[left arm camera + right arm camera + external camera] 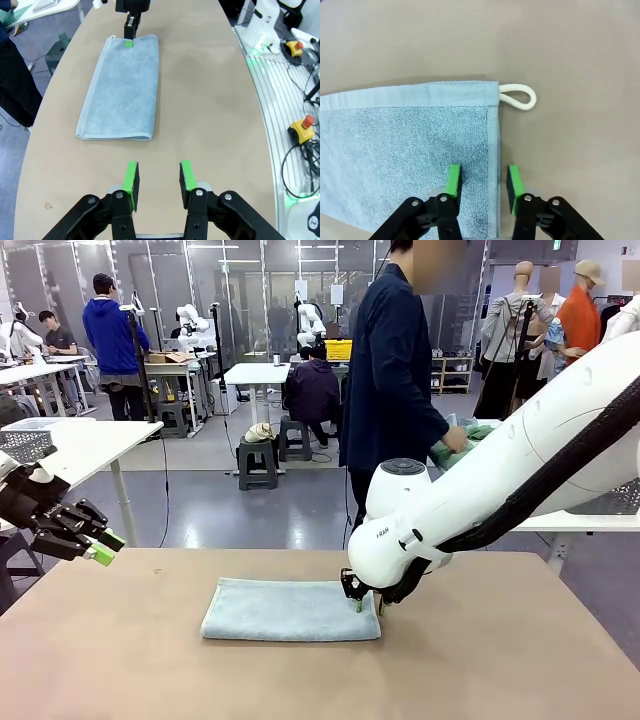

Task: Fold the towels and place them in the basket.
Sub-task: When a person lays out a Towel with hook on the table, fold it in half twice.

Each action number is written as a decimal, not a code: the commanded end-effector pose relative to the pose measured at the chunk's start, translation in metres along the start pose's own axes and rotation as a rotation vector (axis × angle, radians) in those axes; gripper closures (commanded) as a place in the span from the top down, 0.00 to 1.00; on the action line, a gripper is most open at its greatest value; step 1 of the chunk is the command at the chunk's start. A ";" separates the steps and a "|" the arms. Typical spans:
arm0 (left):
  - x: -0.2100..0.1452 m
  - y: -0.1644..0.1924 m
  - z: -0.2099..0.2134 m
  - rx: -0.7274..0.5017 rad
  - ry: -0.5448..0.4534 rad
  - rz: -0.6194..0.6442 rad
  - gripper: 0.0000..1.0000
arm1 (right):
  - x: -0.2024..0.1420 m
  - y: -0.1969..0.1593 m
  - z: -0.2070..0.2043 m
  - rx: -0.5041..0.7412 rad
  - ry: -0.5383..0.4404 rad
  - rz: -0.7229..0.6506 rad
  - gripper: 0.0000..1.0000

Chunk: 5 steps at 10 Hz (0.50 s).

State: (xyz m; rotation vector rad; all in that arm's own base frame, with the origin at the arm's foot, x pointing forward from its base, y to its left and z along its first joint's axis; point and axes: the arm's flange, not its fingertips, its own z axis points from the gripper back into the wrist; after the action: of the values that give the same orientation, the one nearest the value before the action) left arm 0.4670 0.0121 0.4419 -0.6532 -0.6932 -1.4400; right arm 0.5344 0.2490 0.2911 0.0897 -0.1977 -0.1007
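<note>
A grey-blue towel [285, 610] lies folded into a long strip on the brown table [480, 660]. Its white corner loop [520, 96] sticks out at the far right corner. My right gripper [368, 606] points down at the towel's right end. In the right wrist view the gripper [482, 172] is open, with the towel [405, 135] hem between its green pads. My left gripper [105, 548] hovers open at the table's left edge, holding nothing. From the left wrist, that gripper [159, 172] is short of the towel [120, 90], and the right gripper [130, 40] stands at its far end. A grey mesh basket [612, 502] peeks out behind my right arm.
A person [395, 370] stands at the far side, handling a green towel [455, 452] by a white side table [580, 522]. Another white table [85, 440] with a pale mesh crate [25, 445] stands at the left. In the left wrist view, cables and an emergency-stop button [302, 125] lie beyond the table's edge.
</note>
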 end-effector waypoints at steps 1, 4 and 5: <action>0.000 0.000 0.000 0.000 -0.003 -0.003 0.44 | 0.000 0.005 -0.010 -0.049 -0.018 -0.037 0.00; 0.000 0.000 0.000 0.000 -0.003 -0.003 0.44 | 0.000 0.005 -0.014 -0.060 -0.009 -0.038 0.00; 0.000 0.000 0.000 0.000 -0.003 -0.003 0.44 | 0.000 0.005 -0.014 -0.063 -0.006 -0.039 0.00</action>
State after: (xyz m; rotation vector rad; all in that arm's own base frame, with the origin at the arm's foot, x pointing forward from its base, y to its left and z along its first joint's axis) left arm 0.4670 0.0121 0.4419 -0.6532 -0.6931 -1.4400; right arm 0.5357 0.2508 0.2918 0.0794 -0.2037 -0.1030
